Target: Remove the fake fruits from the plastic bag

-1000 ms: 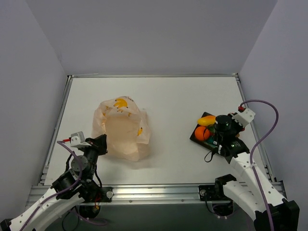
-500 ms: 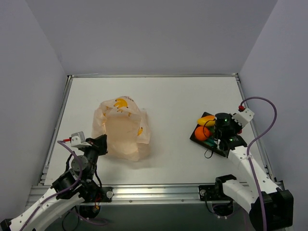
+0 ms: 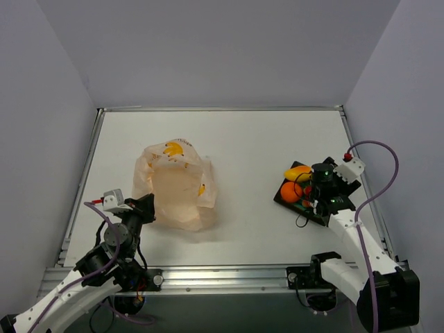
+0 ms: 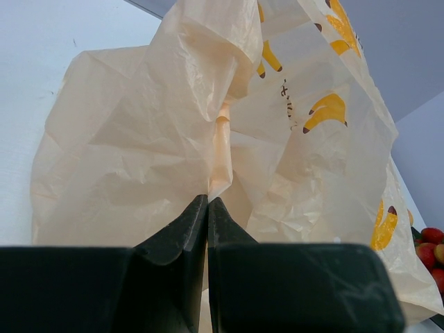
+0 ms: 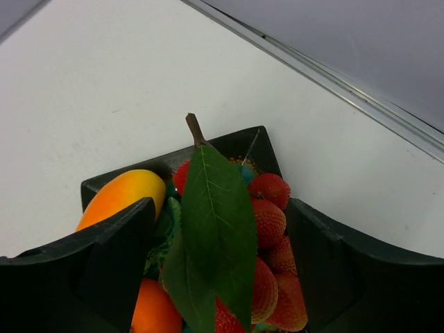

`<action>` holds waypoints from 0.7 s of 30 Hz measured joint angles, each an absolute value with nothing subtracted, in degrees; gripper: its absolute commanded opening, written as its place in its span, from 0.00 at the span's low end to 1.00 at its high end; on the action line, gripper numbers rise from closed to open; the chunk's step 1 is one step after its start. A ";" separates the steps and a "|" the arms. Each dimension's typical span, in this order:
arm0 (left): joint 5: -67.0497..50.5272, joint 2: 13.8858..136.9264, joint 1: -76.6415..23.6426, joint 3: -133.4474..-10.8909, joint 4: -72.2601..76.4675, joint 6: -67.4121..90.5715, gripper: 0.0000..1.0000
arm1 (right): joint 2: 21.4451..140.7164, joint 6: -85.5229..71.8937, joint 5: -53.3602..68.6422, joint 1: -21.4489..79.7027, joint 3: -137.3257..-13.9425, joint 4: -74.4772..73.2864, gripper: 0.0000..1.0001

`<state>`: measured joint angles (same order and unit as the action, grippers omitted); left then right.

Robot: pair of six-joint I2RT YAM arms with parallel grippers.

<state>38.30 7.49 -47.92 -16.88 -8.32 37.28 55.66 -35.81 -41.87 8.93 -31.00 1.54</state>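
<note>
Pinching shut, the left gripper has its jaws pressed together, seemingly on a crease of the thin, crinkly, pale peach plastic bag with yellow banana prints, which rises straight ahead of its tips. That film should be light, limp and slippery, so a gathered fold at the rim is the safest hold.

The right gripper has its jaws apart, straddling without clamping a cluster of glossy red plastic strawberries under a green leaf. Just outside one finger lie an oblong yellow-orange plastic mango and a round orange fruit, all in a square dark tray below and ahead. These fruits look hard, light and slick. The cluster's stem offers purchase. Whether any remain bagged, I cannot tell.
</note>
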 measured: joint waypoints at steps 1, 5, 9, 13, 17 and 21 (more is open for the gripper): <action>38.39 7.53 -47.92 -16.88 -8.32 37.28 0.03 | 54.96 -35.62 -41.58 8.93 -31.00 1.54 0.75; 38.52 8.21 -47.92 -16.88 -8.29 37.30 0.02 | 50.00 -34.24 -40.18 8.93 -31.07 1.50 1.00; 38.54 9.30 -47.92 -16.88 -8.27 38.00 0.03 | 46.15 -32.69 -37.69 8.93 -33.76 0.97 1.00; 38.39 10.37 -47.92 -16.88 -8.27 39.40 0.03 | 44.21 -31.46 -33.50 9.08 -37.52 0.97 1.00; 37.71 11.97 -47.92 -16.88 -8.27 40.60 0.32 | 41.17 -30.98 -28.80 9.54 -40.05 0.91 1.00; 35.75 15.51 -47.92 -16.95 -8.19 41.65 0.60 | 40.10 -30.00 -21.65 10.04 -41.43 2.09 1.00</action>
<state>35.75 15.51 -47.92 -16.95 -8.19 41.65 40.10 -30.00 -21.65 10.04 -41.43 2.09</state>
